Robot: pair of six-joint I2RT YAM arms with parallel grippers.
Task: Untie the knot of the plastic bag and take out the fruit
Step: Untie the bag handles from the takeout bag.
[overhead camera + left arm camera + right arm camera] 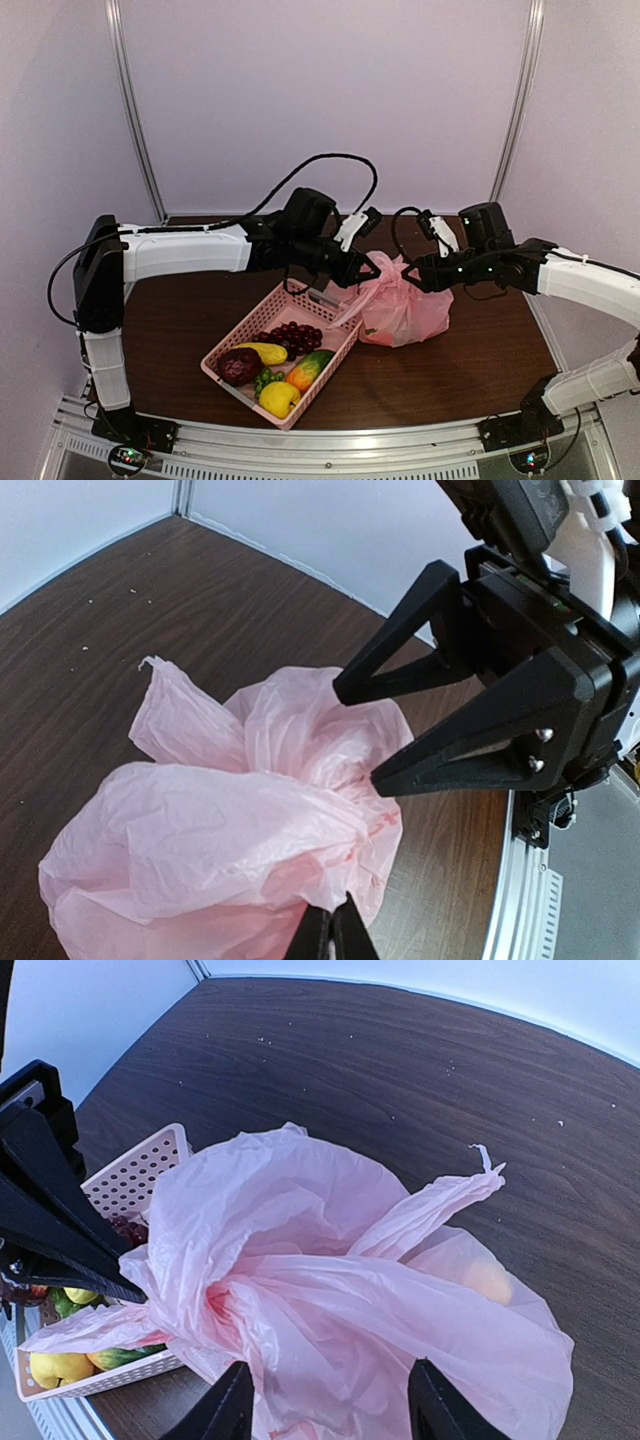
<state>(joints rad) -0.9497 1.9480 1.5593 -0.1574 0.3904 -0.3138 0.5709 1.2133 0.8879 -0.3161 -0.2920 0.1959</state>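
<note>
Plastic bag [410,312] sits centre frame on table [480,370], right of basket [245,322]. We see left gripper [331,932] pinching film by the knot [385,268]; right gripper [357,735] fingers spread, straddling the bag top.

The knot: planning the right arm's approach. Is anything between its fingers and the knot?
Nothing visible does: only loose folds of the plastic bag lie between the open fingers of the right gripper and the knot.

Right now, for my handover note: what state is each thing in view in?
plastic bag: closed, sitting on the table.
knot: tied.
left gripper: shut on the plastic bag beside the knot.
right gripper: open, at the bag's top.
basket: holds toy produce.
</note>
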